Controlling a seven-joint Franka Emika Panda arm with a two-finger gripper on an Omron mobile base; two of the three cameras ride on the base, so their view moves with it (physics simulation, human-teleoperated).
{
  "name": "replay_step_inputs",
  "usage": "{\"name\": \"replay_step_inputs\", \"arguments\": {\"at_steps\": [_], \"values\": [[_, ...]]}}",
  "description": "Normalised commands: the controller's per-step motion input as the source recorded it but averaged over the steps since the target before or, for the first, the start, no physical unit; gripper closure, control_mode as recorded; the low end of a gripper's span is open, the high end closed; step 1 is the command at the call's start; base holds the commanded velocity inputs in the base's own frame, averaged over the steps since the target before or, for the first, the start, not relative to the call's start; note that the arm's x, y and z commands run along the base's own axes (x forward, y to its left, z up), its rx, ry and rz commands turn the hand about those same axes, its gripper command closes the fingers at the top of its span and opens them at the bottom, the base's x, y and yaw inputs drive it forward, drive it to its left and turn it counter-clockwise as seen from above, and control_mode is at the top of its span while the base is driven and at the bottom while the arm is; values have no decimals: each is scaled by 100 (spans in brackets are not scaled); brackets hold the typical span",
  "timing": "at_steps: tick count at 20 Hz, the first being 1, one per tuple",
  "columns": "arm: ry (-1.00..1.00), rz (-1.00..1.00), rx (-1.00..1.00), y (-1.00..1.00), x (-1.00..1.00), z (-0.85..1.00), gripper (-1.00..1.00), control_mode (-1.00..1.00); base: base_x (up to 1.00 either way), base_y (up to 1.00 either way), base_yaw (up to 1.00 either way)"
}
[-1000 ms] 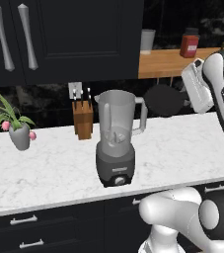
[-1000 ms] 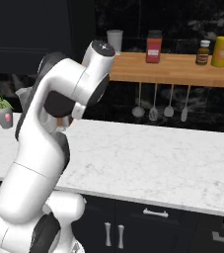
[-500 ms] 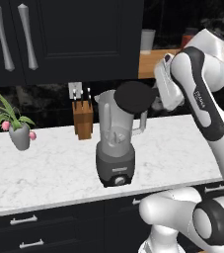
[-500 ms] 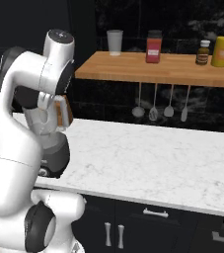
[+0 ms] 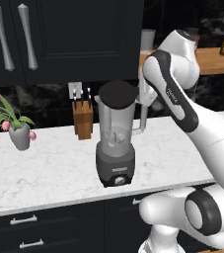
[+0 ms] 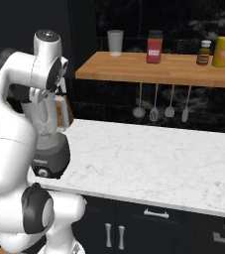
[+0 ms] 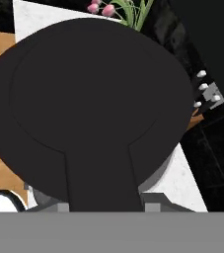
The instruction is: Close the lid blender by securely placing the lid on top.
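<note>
Hand view, nearest: the lid [image 7: 91, 99] spreads across the centre of the frame, its tab running down to the bottom edge toward the gripper. Fingertips not distinguishable there, so whether the jaws pinch the tab or are letting go, I cannot tell.

Left base view, centre: the lid [image 5: 118, 93] sits over the mouth of the blender [image 5: 115, 143], slightly tilted; fully seated or not, unclear. Blender stands on the white counter [image 5: 49, 168].

Judgement: placement nearly done; remaining is confirming seating and releasing.

Farther, centre-left: knife block [image 5: 83, 118]; far left, potted flowers [image 5: 15, 129].
</note>
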Motion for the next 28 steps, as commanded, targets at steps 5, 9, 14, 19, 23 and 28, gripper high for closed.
{"name": "replay_step_inputs", "arguments": {"at_steps": [5, 9, 14, 19, 23, 28], "values": [[9, -2, 0, 15, 51, 0, 100, -100, 0, 0, 0], [6, 0, 0, 12, 31, 0, 100, -100, 0, 0, 0], [0, 0, 0, 1, 2, -10, 100, -100, 0, 0, 0], [0, 2, 0, -9, -3, -13, 100, -100, 0, 0, 0], [0, 4, 0, -18, -3, -9, 100, -100, 0, 0, 0], [0, 7, 0, -26, 0, -3, 100, -100, 0, 0, 0]]}}
